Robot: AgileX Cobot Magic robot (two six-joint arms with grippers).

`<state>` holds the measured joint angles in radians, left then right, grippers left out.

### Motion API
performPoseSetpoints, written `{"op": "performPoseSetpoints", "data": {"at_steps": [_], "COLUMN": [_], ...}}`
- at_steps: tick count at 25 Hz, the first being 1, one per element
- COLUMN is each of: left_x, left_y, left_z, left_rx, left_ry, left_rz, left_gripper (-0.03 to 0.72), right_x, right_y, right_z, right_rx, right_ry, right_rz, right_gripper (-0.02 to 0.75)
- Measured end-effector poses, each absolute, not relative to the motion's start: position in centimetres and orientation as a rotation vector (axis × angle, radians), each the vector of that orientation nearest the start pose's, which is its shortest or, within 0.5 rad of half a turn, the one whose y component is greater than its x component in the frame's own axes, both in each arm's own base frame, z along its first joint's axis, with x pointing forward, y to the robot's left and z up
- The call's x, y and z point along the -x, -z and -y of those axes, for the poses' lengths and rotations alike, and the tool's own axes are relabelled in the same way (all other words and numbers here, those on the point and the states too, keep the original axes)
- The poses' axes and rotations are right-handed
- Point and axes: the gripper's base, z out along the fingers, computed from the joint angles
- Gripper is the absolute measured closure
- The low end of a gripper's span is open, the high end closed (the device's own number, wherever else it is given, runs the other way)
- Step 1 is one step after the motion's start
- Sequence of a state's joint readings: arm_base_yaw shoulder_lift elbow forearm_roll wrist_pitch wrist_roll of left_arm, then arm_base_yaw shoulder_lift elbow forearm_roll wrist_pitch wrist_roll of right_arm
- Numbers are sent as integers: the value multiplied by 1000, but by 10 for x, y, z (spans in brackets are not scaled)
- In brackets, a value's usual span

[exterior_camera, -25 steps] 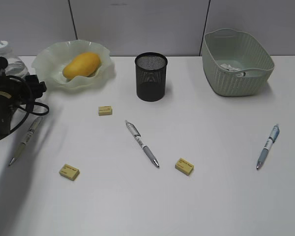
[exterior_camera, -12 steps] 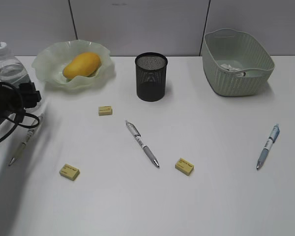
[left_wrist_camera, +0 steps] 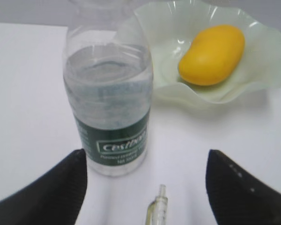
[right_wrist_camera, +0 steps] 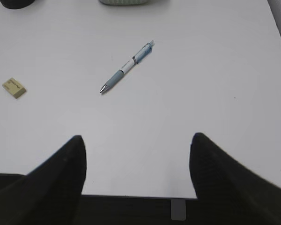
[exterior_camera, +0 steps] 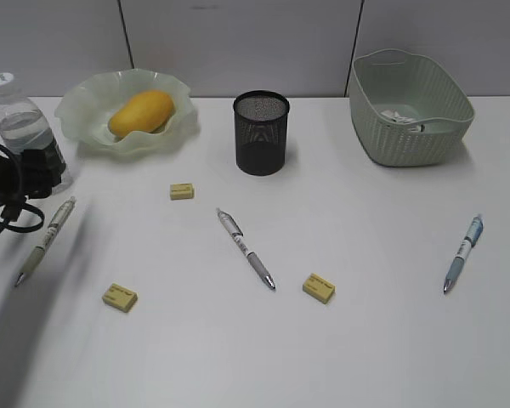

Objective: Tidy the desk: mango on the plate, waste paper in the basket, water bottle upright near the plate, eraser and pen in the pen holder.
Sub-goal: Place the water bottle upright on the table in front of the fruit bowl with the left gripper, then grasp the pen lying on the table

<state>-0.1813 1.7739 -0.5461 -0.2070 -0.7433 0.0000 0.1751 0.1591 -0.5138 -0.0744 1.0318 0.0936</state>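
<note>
Left wrist view shows the left gripper (left_wrist_camera: 145, 187) spread wide and empty, the bottle (left_wrist_camera: 107, 103) upright just ahead beside the plate (left_wrist_camera: 267, 65) holding the mango (left_wrist_camera: 211, 55). A clean retreat should clear the bottle and the pen (left_wrist_camera: 155, 211) beneath. The right gripper (right_wrist_camera: 136, 173) hangs released; erasers (exterior_camera: 119, 297) lie loose

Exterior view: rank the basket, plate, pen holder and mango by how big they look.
1. basket and plate: look about alike, not ranked
2. pen holder
3. mango, lying in the plate
</note>
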Motion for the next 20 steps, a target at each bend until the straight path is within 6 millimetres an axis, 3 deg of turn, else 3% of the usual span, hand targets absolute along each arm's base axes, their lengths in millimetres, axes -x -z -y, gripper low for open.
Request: {"op": "performPoseSetpoints", "data": {"at_steps": [6, 12, 17, 20], "left_x": [-270, -222, -181, -156], "left_y": [-183, -241, -272, -281], "left_z": [46, 41, 35, 31], "left_rx": [-44, -112, -125, -137], "left_ry": [136, 155, 172, 178], "left_rz": [-2124, -2135, -2115, -2151], "left_gripper": [99, 102, 139, 161], "right_x": [-21, -27, -35, -40], "right_y": [-282, -282, -280, -279], "right_z": [2, 1, 0, -1], "right_rx": [92, 96, 100, 103], "right_ry": [-64, -59, -52, -48], "right_rz": [-2157, -2197, -2247, -2279], "right_gripper": [196, 195, 195, 195]}}
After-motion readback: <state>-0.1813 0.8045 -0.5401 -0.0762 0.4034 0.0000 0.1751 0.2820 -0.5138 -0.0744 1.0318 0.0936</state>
